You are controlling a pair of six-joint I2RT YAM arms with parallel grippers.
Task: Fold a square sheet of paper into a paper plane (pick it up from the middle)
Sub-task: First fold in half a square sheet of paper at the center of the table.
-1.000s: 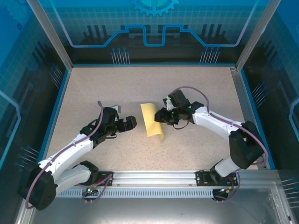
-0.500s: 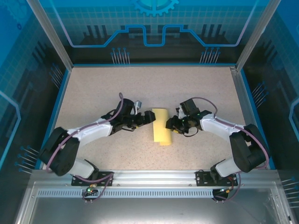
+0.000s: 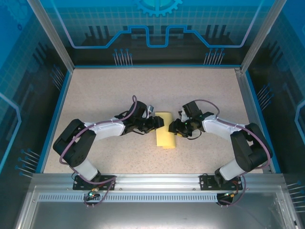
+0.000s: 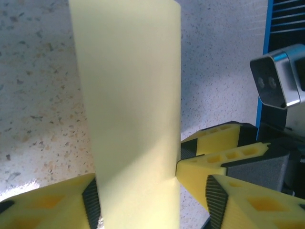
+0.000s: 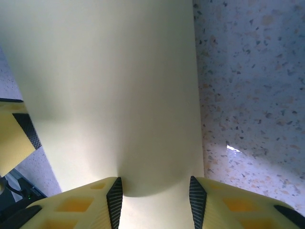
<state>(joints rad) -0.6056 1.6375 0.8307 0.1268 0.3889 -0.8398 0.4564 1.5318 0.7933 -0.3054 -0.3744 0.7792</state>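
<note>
The folded square sheet of paper [image 3: 165, 130] lies mid-table between my grippers. My right gripper [image 5: 155, 193] is at its edge with both fingers apart; my left gripper [image 4: 138, 191] straddles the opposite edge, grip uncertain.

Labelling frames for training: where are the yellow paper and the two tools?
yellow paper [image 3: 165, 136], top external, its flat middle.
left tool [image 3: 157, 122], top external, fingertips.
right tool [image 3: 173, 127], top external, fingertips.

Lab: blue-walled enclosure [image 3: 157, 28], aluminium frame [image 3: 157, 181]
</note>
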